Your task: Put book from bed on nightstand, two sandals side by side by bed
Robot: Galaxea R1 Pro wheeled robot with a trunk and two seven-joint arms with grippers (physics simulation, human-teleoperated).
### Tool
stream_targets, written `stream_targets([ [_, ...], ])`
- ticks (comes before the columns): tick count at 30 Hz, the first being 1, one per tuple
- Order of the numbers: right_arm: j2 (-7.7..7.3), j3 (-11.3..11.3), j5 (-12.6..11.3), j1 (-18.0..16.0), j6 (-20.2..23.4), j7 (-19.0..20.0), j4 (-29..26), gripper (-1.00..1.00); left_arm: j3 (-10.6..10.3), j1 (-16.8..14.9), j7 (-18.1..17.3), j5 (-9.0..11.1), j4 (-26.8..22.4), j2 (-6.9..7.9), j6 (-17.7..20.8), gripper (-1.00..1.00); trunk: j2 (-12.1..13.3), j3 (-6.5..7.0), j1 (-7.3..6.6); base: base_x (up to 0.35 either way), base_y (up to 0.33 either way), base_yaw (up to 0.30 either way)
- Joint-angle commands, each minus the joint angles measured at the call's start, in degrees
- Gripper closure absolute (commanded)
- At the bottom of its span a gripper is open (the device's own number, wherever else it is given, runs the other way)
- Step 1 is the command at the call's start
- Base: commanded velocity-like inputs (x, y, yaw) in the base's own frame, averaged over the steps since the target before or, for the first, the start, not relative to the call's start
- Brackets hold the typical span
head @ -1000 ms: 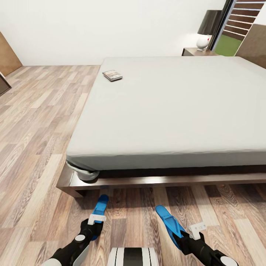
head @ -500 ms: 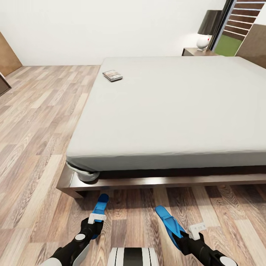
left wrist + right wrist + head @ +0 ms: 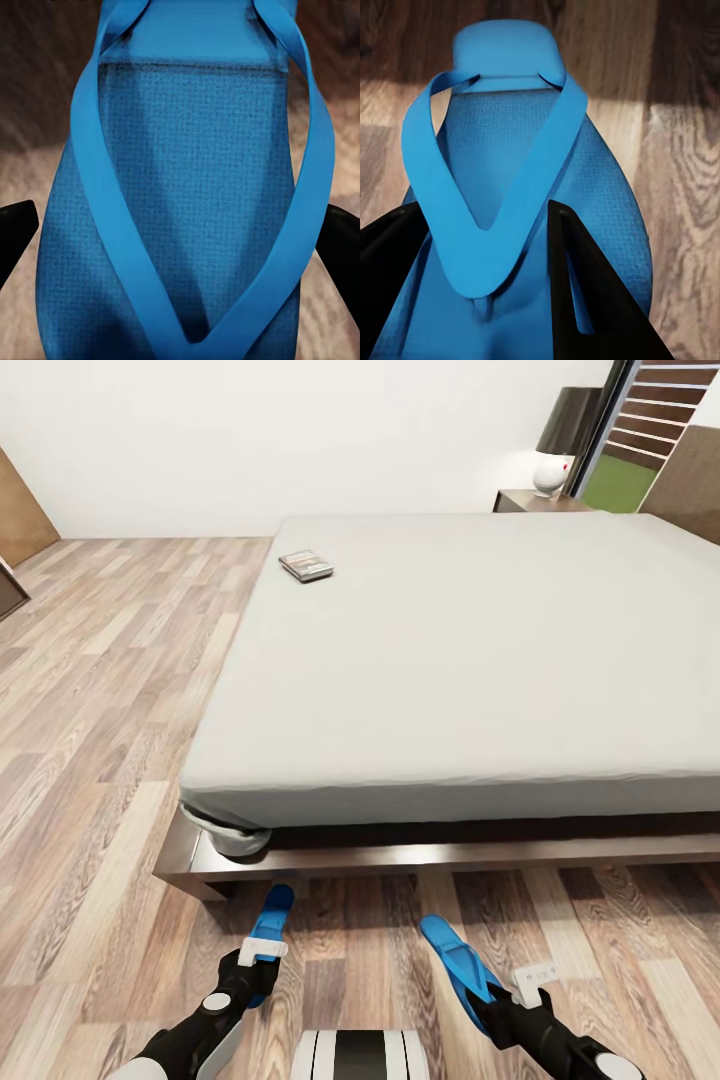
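Left gripper [image 3: 262, 958]: I see it low in my head view, on the end of my left arm above the floor in front of the bed, clamped on one blue sandal.
Left sandal [image 3: 270, 925]: it sticks out ahead of the gripper with its tip pointing at the bed frame. In my left wrist view the sandal [image 3: 187, 195] sits between the two dark fingers [image 3: 15, 232], one at each edge, straps meeting in a V.
Right gripper [image 3: 500, 1000]: I have it closed on the other sandal, low on my right side, over the planks.
Right sandal [image 3: 455, 960]: it angles up and to the left from the gripper, tip towards the bed, apart from the left sandal. In my right wrist view one dark finger [image 3: 592, 300] lies across the top of the sandal [image 3: 510, 195] beside the strap, the other at its edge.
Book [image 3: 305, 565]: it lies flat on the mattress near the far left corner of the bed, well apart from both grippers.
Bed [image 3: 450, 660]: pale mattress on a dark wooden frame, spread across most of my view, just beyond the sandals.
Nightstand [image 3: 535, 501]: at the far side of the bed by the window, with a white-based lamp [image 3: 560, 445] standing on it.
Floor [image 3: 90, 710]: wood planks, running left of the bed to the white wall.
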Motion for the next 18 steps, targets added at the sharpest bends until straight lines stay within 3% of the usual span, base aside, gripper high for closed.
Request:
stream_targets([
  [1,0.01,-0.1,0.6,0.0,0.1,0.5,-0.3,1.00,-0.5,0.0,0.4,0.4,0.0,0.05,-0.2,1.00,0.0,-0.03,0.00,0.010,0.006,0.000],
  [10,-0.03,-0.2,0.4,1.7,-0.1,0.7,-2.4,1.00,-0.6,0.0,0.4,0.4,0.0,0.02,-0.2,1.00,0.0,-0.03,0.00,0.003,0.002,0.000],
  [14,-0.02,-0.2,0.3,1.9,-0.1,0.7,-2.7,1.00,-0.6,0.0,0.3,0.4,0.0,0.02,-0.2,1.00,-0.1,-0.92,0.10,0.000,0.000,0.000],
  [18,-0.02,-0.2,0.3,2.0,-0.1,0.8,-2.9,1.00,-0.6,0.0,0.3,0.4,0.0,0.04,-0.2,1.00,-0.1,-0.92,0.10,0.000,0.000,0.000],
])
